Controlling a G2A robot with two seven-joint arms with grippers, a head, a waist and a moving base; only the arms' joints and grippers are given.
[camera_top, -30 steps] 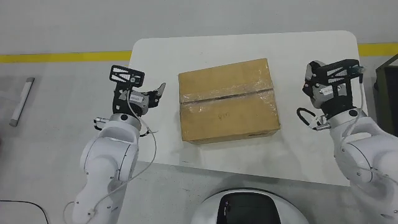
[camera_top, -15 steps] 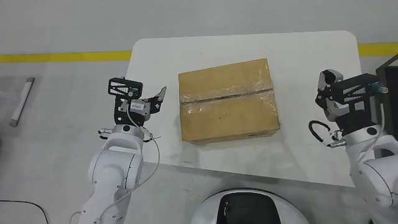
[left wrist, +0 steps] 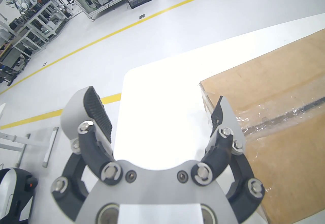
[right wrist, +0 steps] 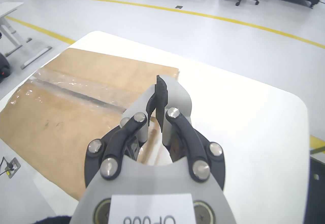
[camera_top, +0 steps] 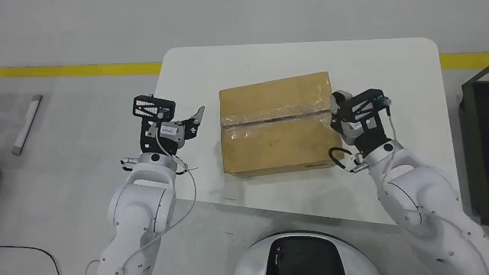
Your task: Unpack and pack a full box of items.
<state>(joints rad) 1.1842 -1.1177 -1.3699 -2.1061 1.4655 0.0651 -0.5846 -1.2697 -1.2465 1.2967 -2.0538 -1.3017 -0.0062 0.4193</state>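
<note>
While the taped box (camera_top: pixel 279 122) hides contents, left end effector (left wrist: pixel 155 108) gapes, right end effector (right wrist: pixel 160 89) sits closed.

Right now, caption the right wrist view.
Shut right claw at the edge of the taped cardboard box on the white table.

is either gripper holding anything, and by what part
Nothing is held. The left gripper is open beside the box; the right gripper is shut, empty, at the box's edge.
</note>
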